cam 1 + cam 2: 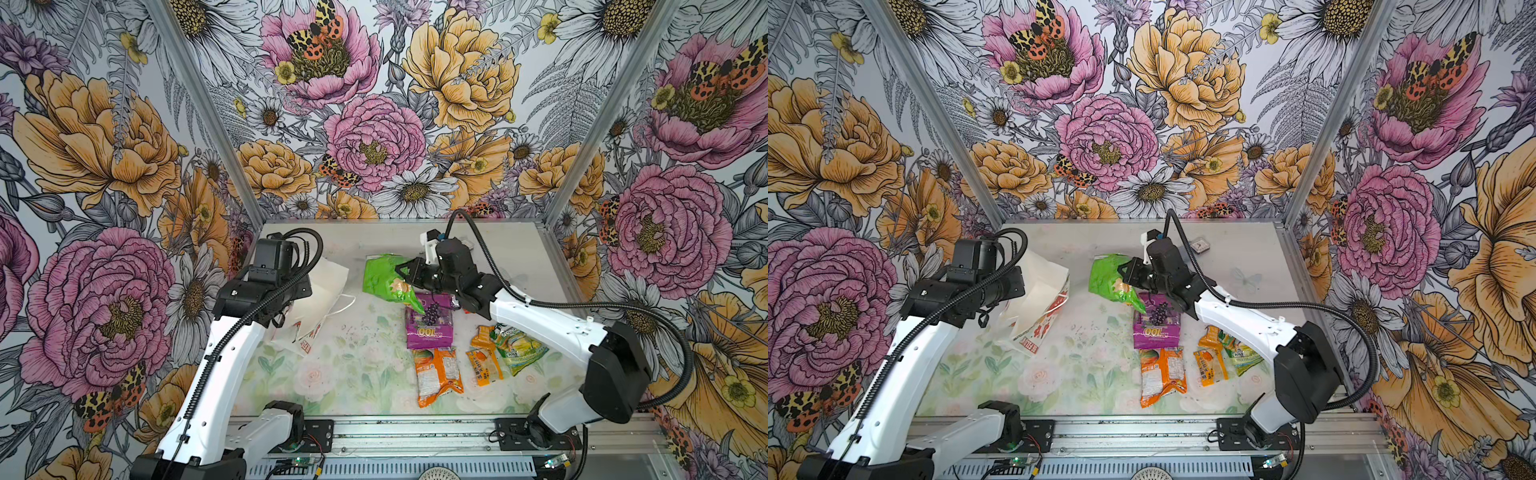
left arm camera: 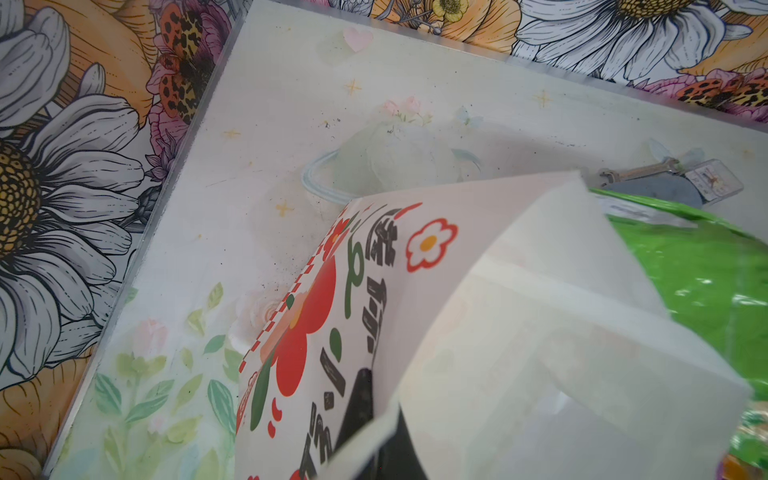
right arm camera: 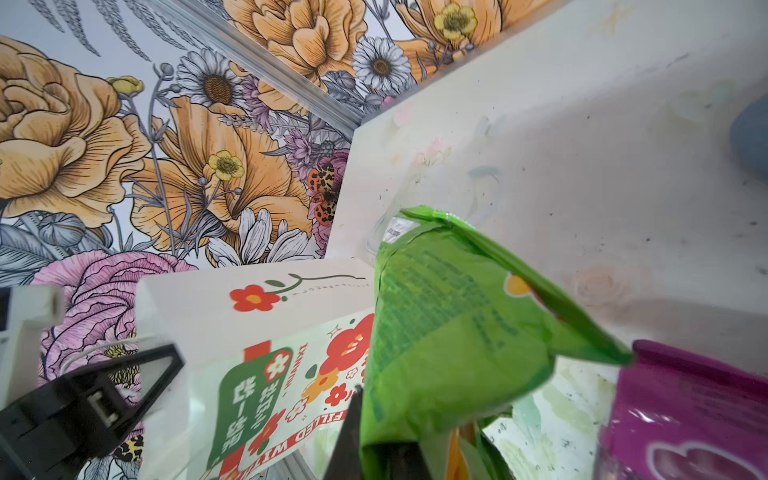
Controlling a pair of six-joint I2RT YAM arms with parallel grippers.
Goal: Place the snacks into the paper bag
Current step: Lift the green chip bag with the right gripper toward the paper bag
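Note:
The white paper bag [image 1: 328, 282] [image 1: 1044, 286] lies tilted on the table's left side, its red flower print facing the right wrist view [image 3: 249, 316]. My left gripper [image 2: 376, 411] is shut on the bag's paper edge [image 2: 498, 332], with one dark finger on each side. My right gripper [image 1: 405, 274] [image 3: 370, 449] is shut on a green snack packet [image 1: 380, 278] [image 1: 1104, 278] [image 3: 449, 324], held up just right of the bag. On the table lie a purple grape pouch [image 1: 428, 332] [image 1: 1156, 330], an orange packet [image 1: 438, 374], a small orange packet [image 1: 484, 365] and a green-yellow packet [image 1: 519, 351].
A grey-blue case [image 2: 656, 189] and a small square tag [image 1: 1200, 246] lie near the back wall behind the right arm. Flowered walls close in three sides. A metal rail [image 1: 415, 434] runs along the front edge.

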